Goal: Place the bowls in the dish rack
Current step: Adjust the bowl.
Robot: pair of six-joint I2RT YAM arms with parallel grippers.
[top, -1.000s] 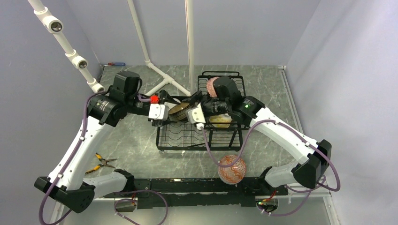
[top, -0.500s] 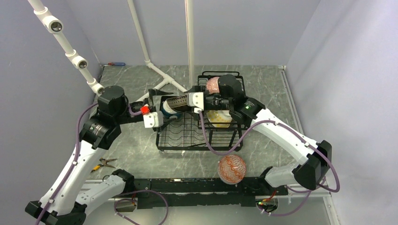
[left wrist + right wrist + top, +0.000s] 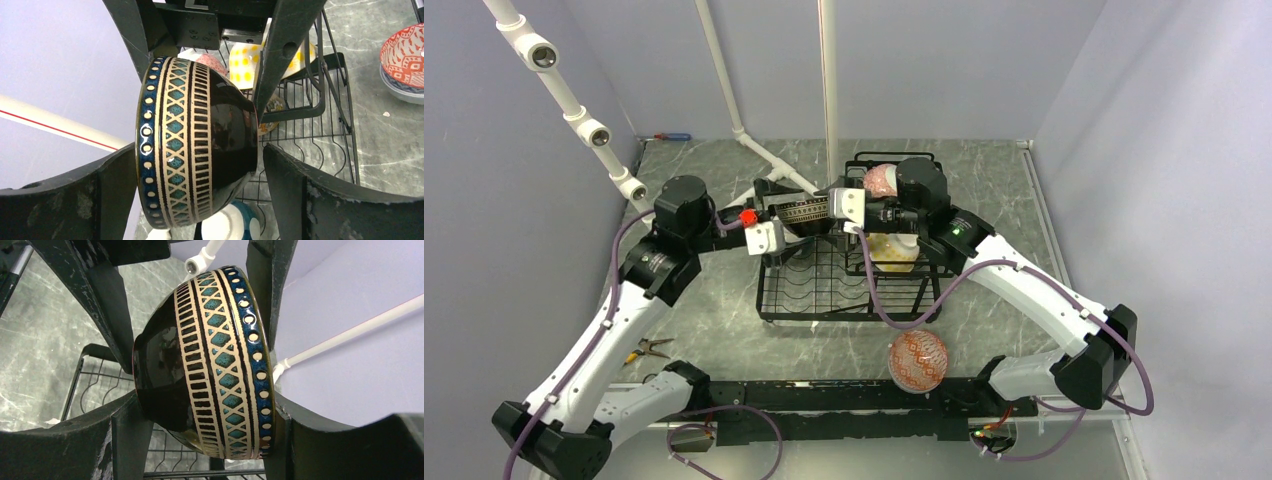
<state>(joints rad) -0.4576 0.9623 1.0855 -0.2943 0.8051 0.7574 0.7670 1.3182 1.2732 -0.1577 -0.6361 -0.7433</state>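
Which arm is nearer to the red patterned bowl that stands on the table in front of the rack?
Right. The right arm's base sits just to the right of the red bowl; the left arm's base is much farther away, on its left.

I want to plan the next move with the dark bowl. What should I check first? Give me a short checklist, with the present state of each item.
1. Right gripper clamps the dark bowl: ok, one finger on the rim, one on the foot.
2. Left gripper is open: ok, a gap shows at the bowl's foot.
3. Left gripper is clear of the rim: cannot tell.
4. Rack has bare slots: ok, the front wires are free.
5. Teal bowl below is out of the way: cannot tell.
6. Red bowl is loaded: not ok, it sits on the table.
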